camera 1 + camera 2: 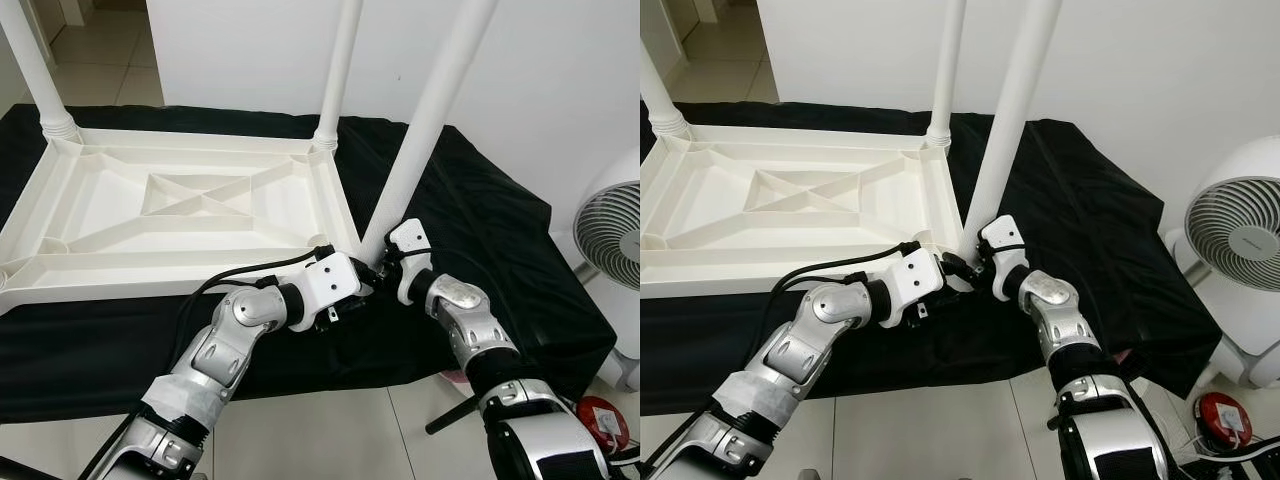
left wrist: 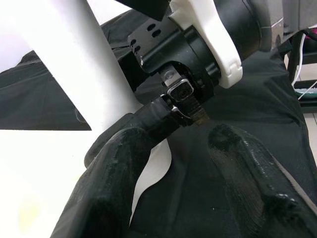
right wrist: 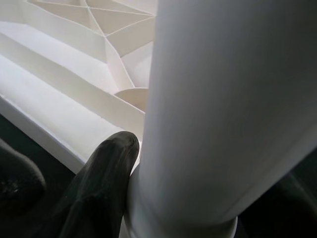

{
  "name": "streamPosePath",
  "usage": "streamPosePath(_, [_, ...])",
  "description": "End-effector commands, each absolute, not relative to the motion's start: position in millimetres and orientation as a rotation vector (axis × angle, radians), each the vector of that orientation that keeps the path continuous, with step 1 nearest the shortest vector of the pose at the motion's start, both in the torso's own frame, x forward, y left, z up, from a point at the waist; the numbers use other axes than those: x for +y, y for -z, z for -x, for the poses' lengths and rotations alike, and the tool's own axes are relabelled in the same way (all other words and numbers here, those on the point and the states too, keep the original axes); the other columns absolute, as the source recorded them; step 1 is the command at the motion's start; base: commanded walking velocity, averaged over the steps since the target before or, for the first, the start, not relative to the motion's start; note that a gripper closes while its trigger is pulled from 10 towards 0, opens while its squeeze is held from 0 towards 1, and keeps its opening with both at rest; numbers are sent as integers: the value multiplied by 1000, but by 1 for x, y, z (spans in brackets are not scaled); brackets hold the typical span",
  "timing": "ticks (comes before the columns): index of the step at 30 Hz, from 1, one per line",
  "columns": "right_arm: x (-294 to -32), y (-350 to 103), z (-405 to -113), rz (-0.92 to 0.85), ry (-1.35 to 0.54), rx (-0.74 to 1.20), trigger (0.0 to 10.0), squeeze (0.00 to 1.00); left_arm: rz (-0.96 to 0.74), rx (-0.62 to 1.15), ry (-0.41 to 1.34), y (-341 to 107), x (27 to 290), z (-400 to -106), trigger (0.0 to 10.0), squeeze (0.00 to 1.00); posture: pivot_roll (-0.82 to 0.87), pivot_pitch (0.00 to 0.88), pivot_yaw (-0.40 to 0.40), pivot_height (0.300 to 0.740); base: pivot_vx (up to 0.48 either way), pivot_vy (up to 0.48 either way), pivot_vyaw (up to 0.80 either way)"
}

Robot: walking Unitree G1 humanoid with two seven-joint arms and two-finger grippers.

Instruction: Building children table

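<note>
Tabletop [image 1: 190,205], white and ribbed, lies upside down on a black cloth [image 1: 480,230] so that its leg sockets face up; two legs already stand in the far corners, beyond both tools. The near-corner leg [image 1: 425,120] leans away from the panel, its foot at the corner socket, and both tools meet just there, likely to steady and seat it.

The right tool [image 1: 385,262] is clamped on the base of that leg: the right wrist view shows one finger [image 3: 106,163] pressed against the leg just above its collar, with the panel's ribs behind, a contact the head views hide.

The left tool [image 1: 368,280] sits close beside the right one, at the corner. In the left wrist view its fingers [image 2: 114,183] stand apart, the panel's corner edge between them and the right wrist straight ahead.

A white fan [image 1: 610,235] stands on the floor beyond the right arm.
</note>
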State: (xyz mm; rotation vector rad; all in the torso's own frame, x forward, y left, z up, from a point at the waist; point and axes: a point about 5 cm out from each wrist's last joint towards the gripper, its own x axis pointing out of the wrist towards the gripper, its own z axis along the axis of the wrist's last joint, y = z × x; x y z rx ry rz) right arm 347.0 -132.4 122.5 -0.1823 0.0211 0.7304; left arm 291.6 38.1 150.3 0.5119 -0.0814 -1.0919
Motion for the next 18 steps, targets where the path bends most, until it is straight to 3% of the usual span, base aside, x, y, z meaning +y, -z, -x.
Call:
streamPosePath(1, [-134,-111,-342,142,-680,71,10000,0,-506,-94,1039,-150,37,-292,10000,0,-27,0,-106,740,0,0,0])
streamPosePath(10, [-136,-109,-333,78,-500,53,10000,0,-506,-93,1041,-150,37,-291,10000,0,-25,0,-109,740,0,0,0])
streamPosePath(12, [-135,-111,-332,20,-348,53,10000,0,-509,-93,1044,-150,37,-291,10000,0,-27,0,-111,740,0,0,0])
streamPosePath(18, [-131,-115,-327,-1,-122,32,10000,0,-510,-95,1050,-150,36,-291,10000,0,-29,0,-114,740,0,0,0])
